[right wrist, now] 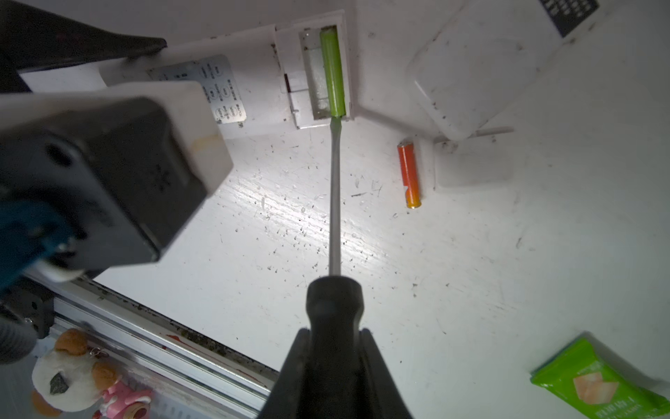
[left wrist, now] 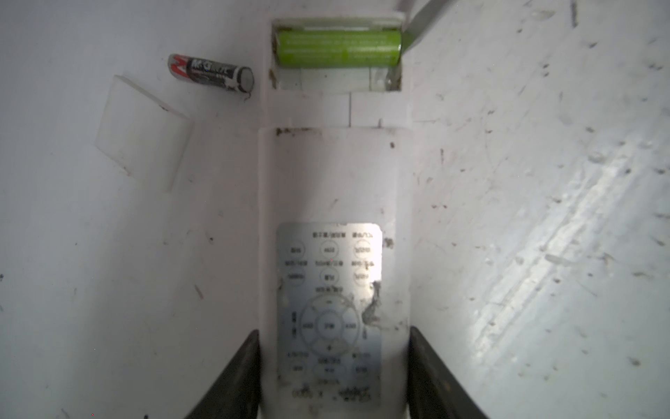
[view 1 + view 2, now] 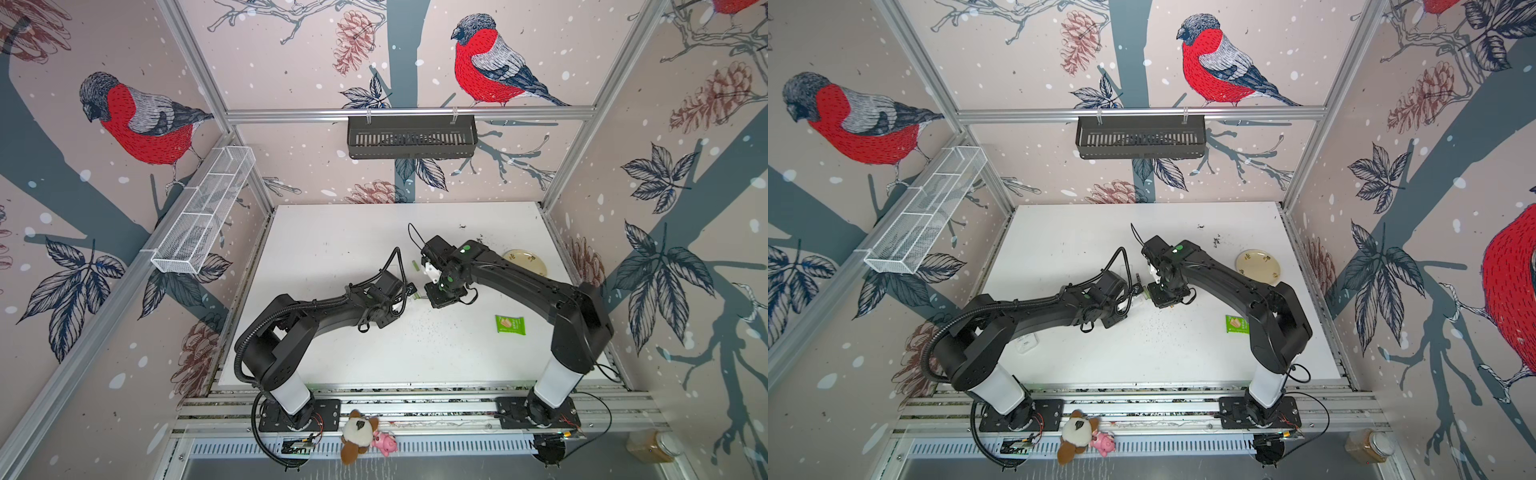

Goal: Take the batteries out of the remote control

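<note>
The white remote control (image 2: 335, 181) lies back up on the table, and my left gripper (image 2: 335, 362) is shut on its two long sides. Its battery bay is open, with one lime green battery (image 2: 339, 49) in the far slot and the near slot empty. My right gripper (image 1: 333, 348) is shut on the black handle of a screwdriver (image 1: 335, 203). The screwdriver's flat tip touches the end of that green battery (image 1: 333, 72). A black battery (image 2: 212, 72) and an orange-red battery (image 1: 409, 174) lie loose on the table beside the remote. In both top views the grippers meet at mid-table (image 3: 422, 291).
The clear battery cover (image 2: 143, 127) lies flat next to the black battery. A large white plastic object (image 1: 482, 65) lies beyond the remote. A cream plate (image 3: 524, 262) and a green snack packet (image 3: 510, 325) are on the right. Plush toys (image 3: 359, 434) sit on the front rail.
</note>
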You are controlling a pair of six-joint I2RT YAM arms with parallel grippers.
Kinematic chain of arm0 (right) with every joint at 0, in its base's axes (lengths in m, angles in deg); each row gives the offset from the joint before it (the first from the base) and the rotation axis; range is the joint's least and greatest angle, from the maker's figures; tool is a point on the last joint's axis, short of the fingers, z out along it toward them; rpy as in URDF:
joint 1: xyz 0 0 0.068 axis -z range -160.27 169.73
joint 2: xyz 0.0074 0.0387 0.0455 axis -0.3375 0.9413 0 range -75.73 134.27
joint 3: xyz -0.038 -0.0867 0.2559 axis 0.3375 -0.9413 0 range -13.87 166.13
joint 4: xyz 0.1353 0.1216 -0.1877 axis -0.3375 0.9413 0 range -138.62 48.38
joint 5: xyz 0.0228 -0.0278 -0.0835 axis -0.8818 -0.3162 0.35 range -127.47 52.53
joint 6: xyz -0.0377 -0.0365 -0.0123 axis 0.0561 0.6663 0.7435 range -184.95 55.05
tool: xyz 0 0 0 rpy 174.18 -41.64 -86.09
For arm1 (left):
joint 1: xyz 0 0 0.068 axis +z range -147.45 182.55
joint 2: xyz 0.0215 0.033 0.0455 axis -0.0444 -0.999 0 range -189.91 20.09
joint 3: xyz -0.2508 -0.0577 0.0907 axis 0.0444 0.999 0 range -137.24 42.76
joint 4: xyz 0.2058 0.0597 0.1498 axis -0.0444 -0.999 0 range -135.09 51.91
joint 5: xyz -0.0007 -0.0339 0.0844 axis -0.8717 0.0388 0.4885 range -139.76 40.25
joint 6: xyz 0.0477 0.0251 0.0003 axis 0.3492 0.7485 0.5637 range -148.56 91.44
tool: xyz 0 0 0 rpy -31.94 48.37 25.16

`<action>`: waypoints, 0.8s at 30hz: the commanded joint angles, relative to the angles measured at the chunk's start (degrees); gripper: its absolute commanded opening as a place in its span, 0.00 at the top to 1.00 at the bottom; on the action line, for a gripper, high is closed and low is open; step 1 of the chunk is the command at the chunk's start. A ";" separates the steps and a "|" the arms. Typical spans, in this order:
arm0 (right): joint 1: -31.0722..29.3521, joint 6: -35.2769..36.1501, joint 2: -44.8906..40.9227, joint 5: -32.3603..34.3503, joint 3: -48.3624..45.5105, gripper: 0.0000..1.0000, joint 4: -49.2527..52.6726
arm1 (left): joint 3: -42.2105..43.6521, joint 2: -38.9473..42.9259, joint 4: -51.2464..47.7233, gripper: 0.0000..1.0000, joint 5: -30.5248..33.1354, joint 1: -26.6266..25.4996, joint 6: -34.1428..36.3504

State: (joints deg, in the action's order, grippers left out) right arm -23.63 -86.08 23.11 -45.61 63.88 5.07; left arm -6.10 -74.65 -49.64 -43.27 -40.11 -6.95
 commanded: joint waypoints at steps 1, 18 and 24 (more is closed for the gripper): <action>-0.33 -1.84 -0.94 -0.71 -6.56 0.99 -16.42 | -0.57 -0.55 -2.24 1.00 -13.06 -0.46 3.00; 3.24 -2.67 -13.17 -3.83 -31.50 0.99 -46.19 | -2.39 -2.37 -4.56 1.00 -26.01 3.64 2.14; 4.61 -2.35 -15.82 -6.28 -34.79 0.99 -54.54 | -3.29 -3.20 -5.49 1.00 -29.16 4.49 2.13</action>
State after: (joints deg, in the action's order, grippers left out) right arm -19.36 -87.74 7.66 -50.87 29.83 -38.25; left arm -9.03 -77.36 -51.06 -50.99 -35.06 -11.63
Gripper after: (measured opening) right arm 0.223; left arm 0.573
